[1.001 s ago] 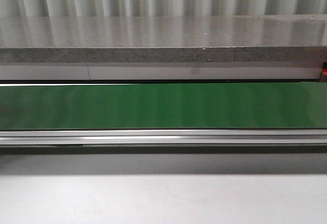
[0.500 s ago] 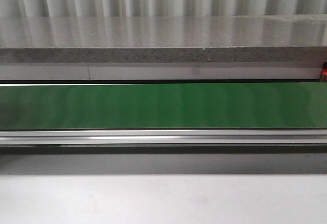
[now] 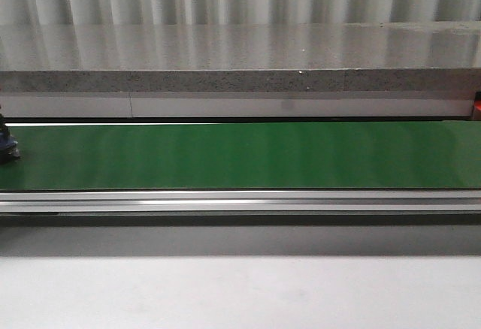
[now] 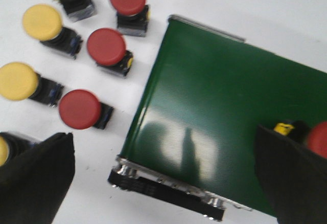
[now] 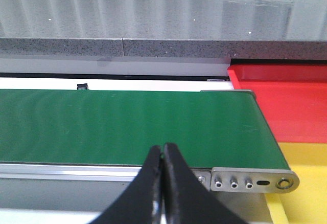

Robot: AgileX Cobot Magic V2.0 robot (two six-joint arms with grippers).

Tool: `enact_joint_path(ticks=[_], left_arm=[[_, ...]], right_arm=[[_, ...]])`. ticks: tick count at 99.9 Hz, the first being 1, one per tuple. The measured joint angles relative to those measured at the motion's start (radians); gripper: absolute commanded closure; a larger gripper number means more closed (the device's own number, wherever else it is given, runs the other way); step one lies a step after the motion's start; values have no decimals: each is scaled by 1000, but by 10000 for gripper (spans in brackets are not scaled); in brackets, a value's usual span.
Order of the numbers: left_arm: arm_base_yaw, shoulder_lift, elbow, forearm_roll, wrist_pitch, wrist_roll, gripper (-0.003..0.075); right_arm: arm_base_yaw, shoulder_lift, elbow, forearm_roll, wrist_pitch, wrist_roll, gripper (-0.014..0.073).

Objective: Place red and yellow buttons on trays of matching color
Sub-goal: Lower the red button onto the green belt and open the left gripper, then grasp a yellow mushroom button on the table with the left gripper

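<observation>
Left fingers (image 4: 163, 183) spread open over the green belt (image 4: 214, 111), a red button (image 4: 319, 138) beside one; right fingers (image 5: 162, 183) clenched empty.

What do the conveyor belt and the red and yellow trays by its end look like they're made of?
Conveyor belt: probably smooth PVC or rubber sheet, semi-gloss; it shows soft glare and faint reflections. Its frame looks like brushed aluminium with visible screws. Red tray and yellow tray: apparently moulded plastic, uniform saturated colour with a dull sheen, though painted metal can't be ruled out.
</observation>
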Motion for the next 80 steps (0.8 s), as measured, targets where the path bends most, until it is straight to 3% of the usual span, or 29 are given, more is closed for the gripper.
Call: enact_joint_path(ticks=[52, 80], left_arm=[[333, -55, 317, 60, -124, -75, 41], [480, -53, 356, 85, -189, -82, 41]], right_arm=[[0, 0, 0, 0, 0, 0, 661], [0, 0, 0, 0, 0, 0, 661]])
